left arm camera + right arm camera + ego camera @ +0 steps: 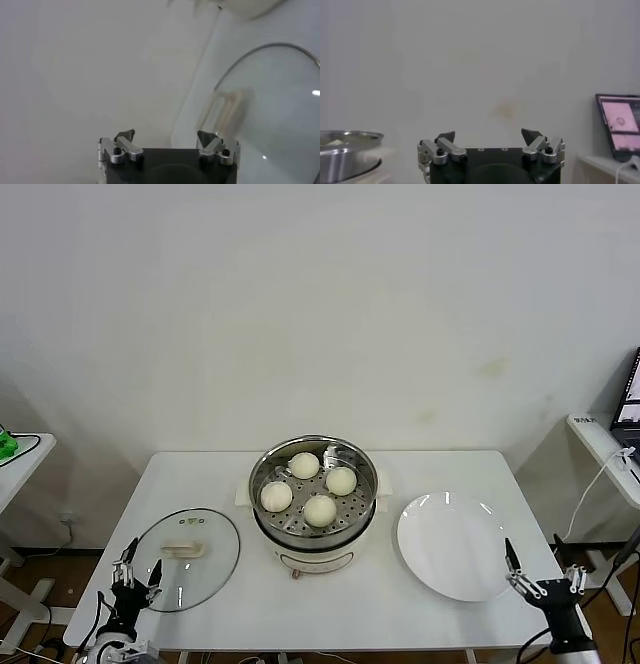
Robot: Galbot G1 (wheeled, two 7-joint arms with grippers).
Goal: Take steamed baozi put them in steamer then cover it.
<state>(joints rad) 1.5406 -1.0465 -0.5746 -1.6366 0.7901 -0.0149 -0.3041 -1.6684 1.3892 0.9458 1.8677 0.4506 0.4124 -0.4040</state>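
Several steamed baozi [319, 510], cream-white and dome-shaped, sit on the perforated tray inside the steamer [313, 536], a shiny steel pot on a cream base at the table's middle. A clear glass lid [190, 558] with a cream handle lies flat on the table to the steamer's left. My left gripper [135, 575] hovers open and empty at the lid's near-left edge; the lid [265, 115] fills much of its wrist view. My right gripper [541, 576] stands open and empty near the table's front right corner, beside the plate. The steamer's rim [345, 145] shows in the right wrist view.
A flat white plate [455, 546] lies bare to the steamer's right. A side table [606, 446] with a laptop [620, 125] stands at the far right, another small table [20, 459] at the left. A plain wall [320, 304] backs the white table [330, 614].
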